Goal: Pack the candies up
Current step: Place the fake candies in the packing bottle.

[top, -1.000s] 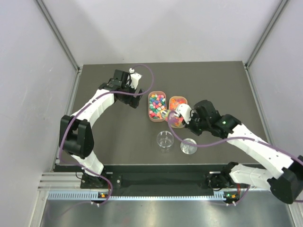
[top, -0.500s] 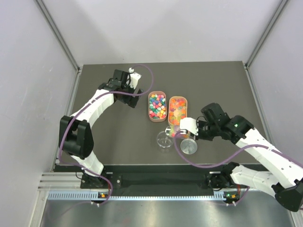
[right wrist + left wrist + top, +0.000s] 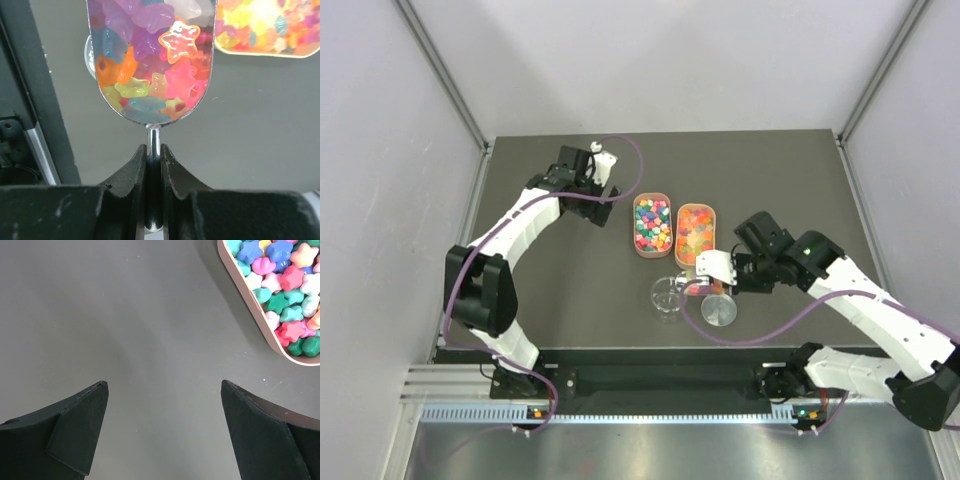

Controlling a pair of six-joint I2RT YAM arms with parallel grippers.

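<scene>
Star-shaped candies filled a metal scoop just ahead of the right pincer, which clamped its thin handle. More lay in a pink tray ahead-right of the left pincer, spread wide above the counter.

No text, label, brand, number or sign can be read in any view. The candies, the metal scoop and the dark counter show only plain surfaces. Any marking on the rail at the arms' bases is too small to tell.
</scene>
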